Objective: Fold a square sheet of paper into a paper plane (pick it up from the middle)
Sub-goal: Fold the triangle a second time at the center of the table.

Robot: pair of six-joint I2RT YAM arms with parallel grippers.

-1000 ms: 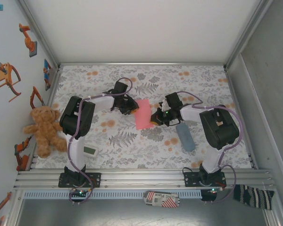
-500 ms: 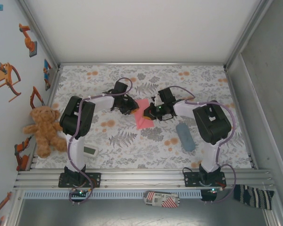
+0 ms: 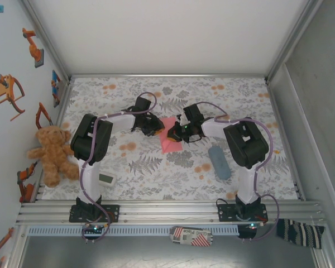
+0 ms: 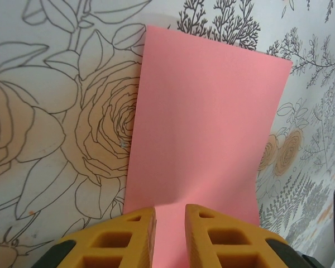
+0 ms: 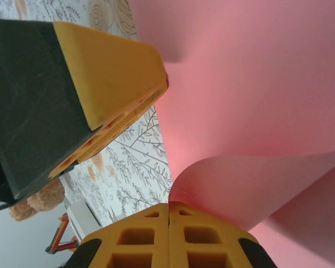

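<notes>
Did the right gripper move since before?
Yes. The right gripper slid left, away from the pouch, over the paper.

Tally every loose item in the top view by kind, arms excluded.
Pink paper sheet: 1
Grey-blue pouch: 1
Teddy bear: 1
Small white display unit: 1
Red-and-white printed pack: 1
Striped cloth: 1
Total: 6

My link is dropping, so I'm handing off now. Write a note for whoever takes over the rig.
Left gripper: jaws a narrow gap apart at one edge of the square sheet of paper, apparently pinning it to the table.
Right gripper: shut on the opposite edge, which is raised and curling over.
Done: first fold begun.
Left: press that crease, then every later fold; no plane shape yet.
</notes>
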